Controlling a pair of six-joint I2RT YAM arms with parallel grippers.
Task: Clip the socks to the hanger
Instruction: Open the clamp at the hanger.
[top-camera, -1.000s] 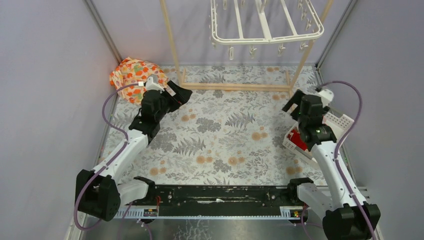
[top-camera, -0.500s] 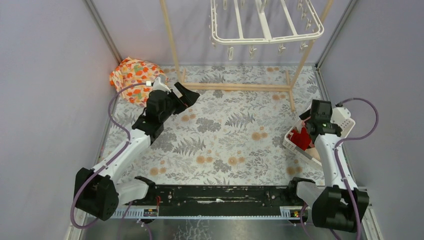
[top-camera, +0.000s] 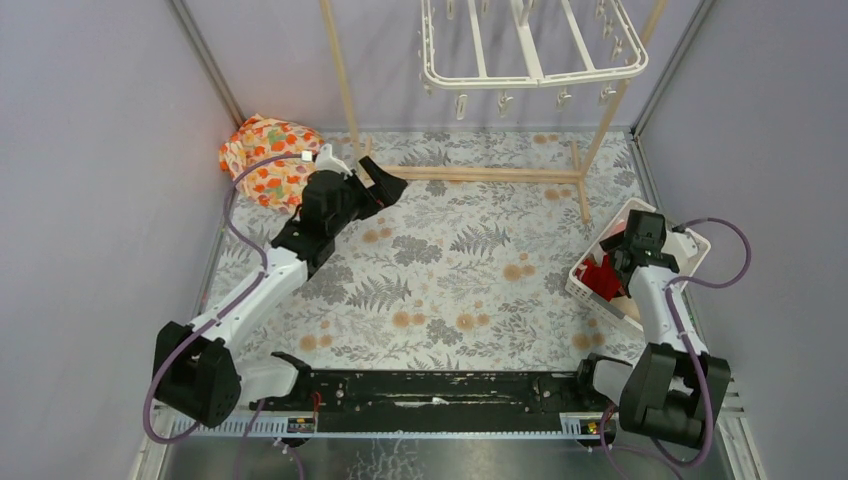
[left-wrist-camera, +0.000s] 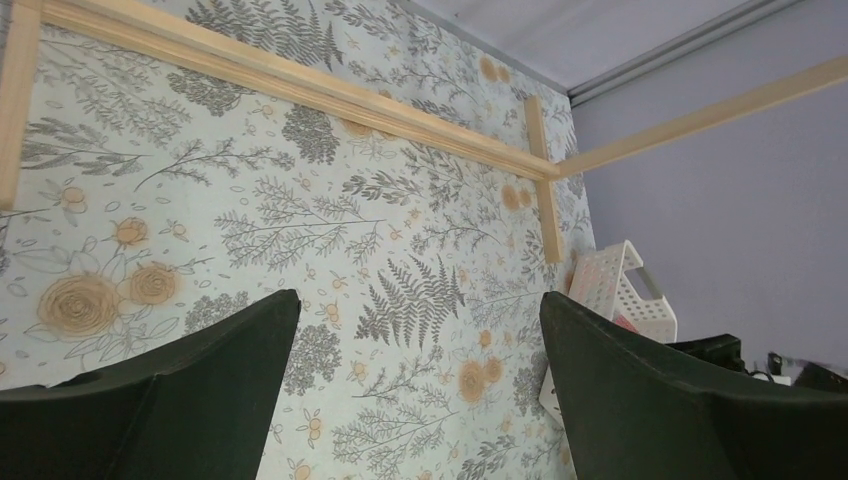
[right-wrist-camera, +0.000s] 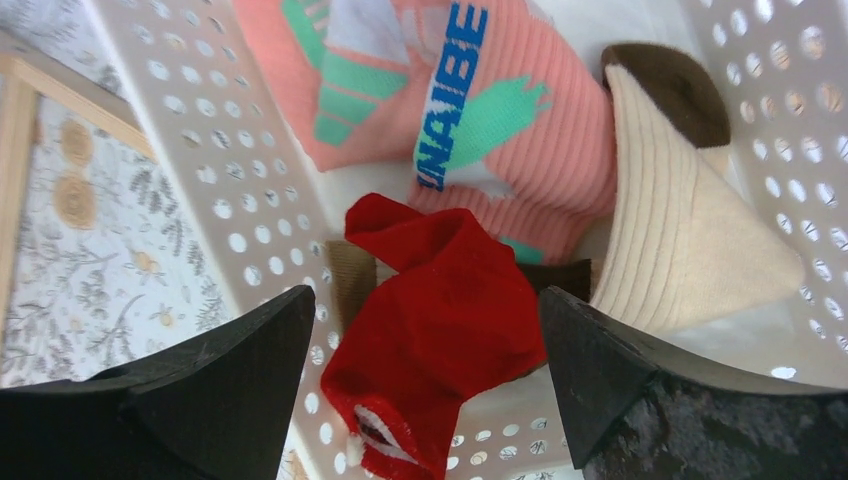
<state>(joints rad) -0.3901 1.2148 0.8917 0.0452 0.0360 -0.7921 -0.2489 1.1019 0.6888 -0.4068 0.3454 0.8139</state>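
left hand (top-camera: 386, 186) spread wide, hovering over the floral desk (top-camera: 450, 270) near the wooden stand (top-camera: 480, 173) | right hand (right-wrist-camera: 425, 300) spread too, down in the white basket (right-wrist-camera: 250, 200), red sock (right-wrist-camera: 440, 330) lying between its fingers | pink sock (right-wrist-camera: 500, 120) and tan sock (right-wrist-camera: 680, 250) alongside in the basket | hanger (top-camera: 535, 60) hangs up on the stand, well apart from the socks

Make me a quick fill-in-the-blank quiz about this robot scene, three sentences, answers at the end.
The right gripper hangs open over the red sock in the white ____.
The lettering on the pink sock is ____.
The left gripper, wide open, holds ____.
Answers: basket, blue, nothing.
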